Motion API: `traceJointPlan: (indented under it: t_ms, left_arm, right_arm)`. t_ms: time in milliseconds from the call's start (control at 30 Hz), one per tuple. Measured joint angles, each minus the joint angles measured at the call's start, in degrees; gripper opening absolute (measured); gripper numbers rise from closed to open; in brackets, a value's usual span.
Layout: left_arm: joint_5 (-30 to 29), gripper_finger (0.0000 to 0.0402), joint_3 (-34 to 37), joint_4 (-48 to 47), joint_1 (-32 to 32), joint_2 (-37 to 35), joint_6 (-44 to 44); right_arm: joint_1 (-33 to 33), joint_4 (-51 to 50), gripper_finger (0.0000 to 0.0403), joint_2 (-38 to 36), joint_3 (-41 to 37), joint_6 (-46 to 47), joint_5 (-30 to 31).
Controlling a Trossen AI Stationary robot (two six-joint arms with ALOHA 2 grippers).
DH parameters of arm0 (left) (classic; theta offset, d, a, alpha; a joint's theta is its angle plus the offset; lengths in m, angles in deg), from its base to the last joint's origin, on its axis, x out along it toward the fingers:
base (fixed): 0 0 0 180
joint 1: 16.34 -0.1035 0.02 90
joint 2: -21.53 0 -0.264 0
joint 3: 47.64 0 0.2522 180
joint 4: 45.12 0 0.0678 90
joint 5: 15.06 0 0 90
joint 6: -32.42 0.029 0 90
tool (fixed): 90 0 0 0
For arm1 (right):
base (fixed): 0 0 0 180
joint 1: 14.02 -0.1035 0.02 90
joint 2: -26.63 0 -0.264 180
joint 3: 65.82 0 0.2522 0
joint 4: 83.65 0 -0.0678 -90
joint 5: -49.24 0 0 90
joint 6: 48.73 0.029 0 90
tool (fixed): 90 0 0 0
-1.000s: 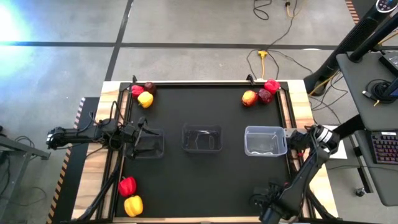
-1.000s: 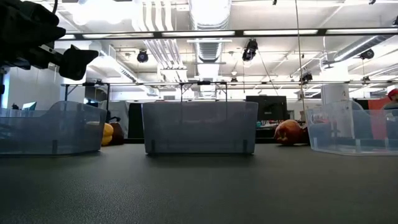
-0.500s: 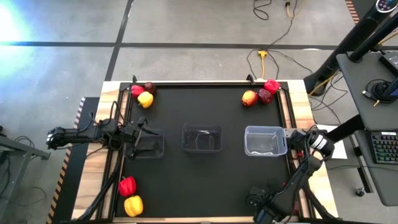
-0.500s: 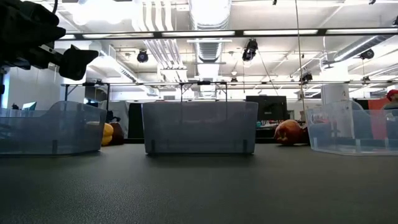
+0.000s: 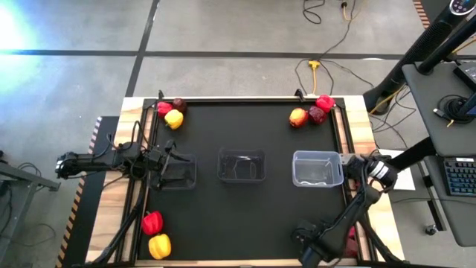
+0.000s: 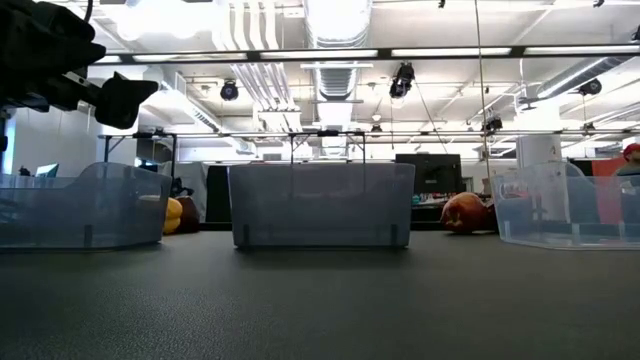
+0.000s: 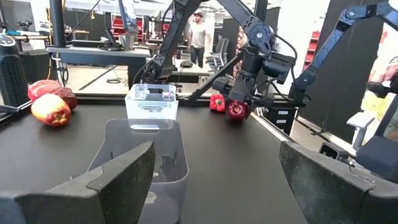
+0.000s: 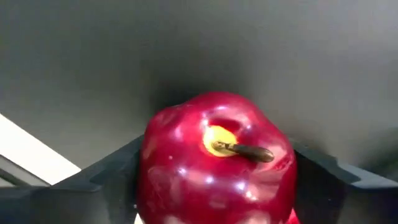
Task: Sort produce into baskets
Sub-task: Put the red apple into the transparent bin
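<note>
The right gripper (image 8: 211,186) is holding a glossy dark red apple (image 8: 214,158), stem showing, in its jaws at the worktop's (image 5: 245,216) near right corner. The left gripper (image 7: 211,186) is hovering with jaws wide over the left of 3 clear baskets (image 5: 177,171).

No readable text or labels.

high: straight down | low: table-level — both share baskets (image 5: 240,165)

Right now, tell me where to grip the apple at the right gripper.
Take the dark red apple across its widest middle, coming from the stem side. Its stem points straight at the right gripper, and the rounded flanks give two opposed faces.
</note>
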Motion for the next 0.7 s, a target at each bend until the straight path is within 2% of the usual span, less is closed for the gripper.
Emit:
traceJointPlan:
  t_ms: [133, 233, 500, 700]
  left_arm:
    - [0.00, 0.0327, 0.00, 0.01, 0.00, 0.00, 0.00]
    - [0.00, 0.0327, 0.00, 0.00, 0.01, 0.00, 0.00]
    - [0.00, 0.0327, 0.00, 0.00, -0.01, -0.02, 0.00]
    - [0.00, 0.0327, 0.00, 0.00, 0.00, 0.00, 0.00]
  right_arm:
    - [4.15, -0.18, 0.0289, -1.78, 0.22, -4.47, 0.09]
    - [7.79, -0.27, 0.0289, -4.19, 0.24, -7.47, 2.93]
    - [17.46, -0.40, 0.0292, -17.64, 2.14, -11.80, 18.90]
    - [20.54, -2.90, 0.0292, -30.29, 1.85, -10.55, 33.42]
